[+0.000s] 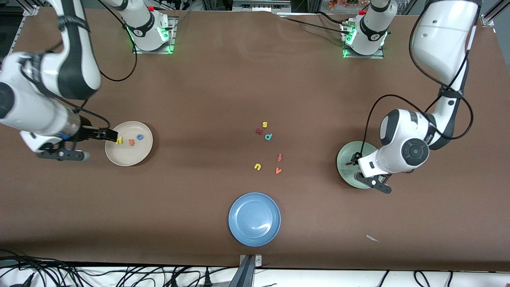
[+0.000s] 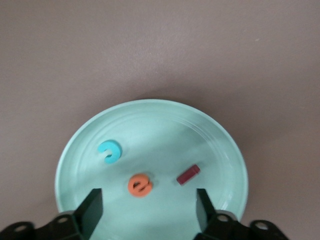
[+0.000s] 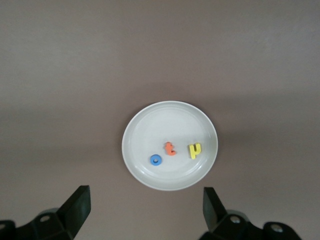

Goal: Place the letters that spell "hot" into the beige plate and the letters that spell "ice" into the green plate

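Beige plate (image 3: 170, 112) carries yellow h (image 3: 194, 150), orange t (image 3: 170, 148), blue o (image 3: 156, 160). Mint-green plate (image 2: 150, 112) carries teal c (image 2: 109, 151), orange e (image 2: 140, 184), dark red i (image 2: 188, 174).

Table (image 1: 223, 79) under a brown cover, smooth and flat; black cables (image 1: 119, 275) on white flooring; green lamps (image 1: 169, 40) lit.

No printed labels or brands are showing; only toy letters are reading: h, t, o in the beige plate (image 1: 119, 157); c, e, i in the green plate (image 2: 150, 115).

Robotics lab — bolted arm bases (image 1: 151, 32)
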`<action>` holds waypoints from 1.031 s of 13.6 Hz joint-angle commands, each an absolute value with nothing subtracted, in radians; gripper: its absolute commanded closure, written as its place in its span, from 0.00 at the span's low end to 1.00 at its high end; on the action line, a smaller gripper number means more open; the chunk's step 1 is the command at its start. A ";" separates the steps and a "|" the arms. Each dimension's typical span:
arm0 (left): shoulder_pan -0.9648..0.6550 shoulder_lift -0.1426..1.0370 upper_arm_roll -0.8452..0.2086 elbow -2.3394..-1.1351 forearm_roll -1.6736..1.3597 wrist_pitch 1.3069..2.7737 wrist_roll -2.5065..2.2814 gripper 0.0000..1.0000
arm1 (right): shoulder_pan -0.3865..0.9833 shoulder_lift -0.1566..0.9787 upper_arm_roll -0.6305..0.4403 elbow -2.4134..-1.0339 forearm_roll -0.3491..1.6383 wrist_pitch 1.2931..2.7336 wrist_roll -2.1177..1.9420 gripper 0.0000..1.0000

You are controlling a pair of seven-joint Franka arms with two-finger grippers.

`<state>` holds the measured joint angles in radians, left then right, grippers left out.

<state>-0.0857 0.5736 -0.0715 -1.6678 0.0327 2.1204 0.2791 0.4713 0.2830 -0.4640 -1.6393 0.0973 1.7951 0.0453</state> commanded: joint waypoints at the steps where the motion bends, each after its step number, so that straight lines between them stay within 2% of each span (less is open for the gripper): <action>1: -0.095 0.445 -0.069 -1.632 0.017 1.921 0.262 0.00 | 0.469 0.296 -0.475 -1.510 0.107 1.697 0.034 0.01; 5: -0.103 0.273 -0.072 -1.600 0.015 1.677 0.102 0.00 | 0.463 0.296 -0.479 -1.476 0.101 1.664 0.054 0.01; 6: -0.103 0.241 -0.072 -1.589 0.014 1.639 0.075 0.00 | 0.427 0.295 -0.463 -1.473 0.101 1.663 0.052 0.00; 7: -0.103 0.217 -0.072 -1.576 0.006 1.608 0.069 0.00 | 0.370 0.288 -0.407 -1.473 0.103 1.664 0.049 0.00; 10: -0.087 0.135 -0.013 -1.522 -0.008 1.614 0.067 0.00 | 0.075 0.238 -0.055 -1.473 -0.042 1.666 0.057 0.00; 11: -0.087 0.105 -0.005 -1.532 -0.003 1.612 0.063 0.00 | 0.022 0.235 0.012 -1.473 -0.067 1.664 0.067 0.01; 14: -0.089 0.054 -0.003 -1.586 0.003 1.617 0.052 0.00 | -0.027 0.206 0.034 -1.488 -0.063 1.661 0.112 0.01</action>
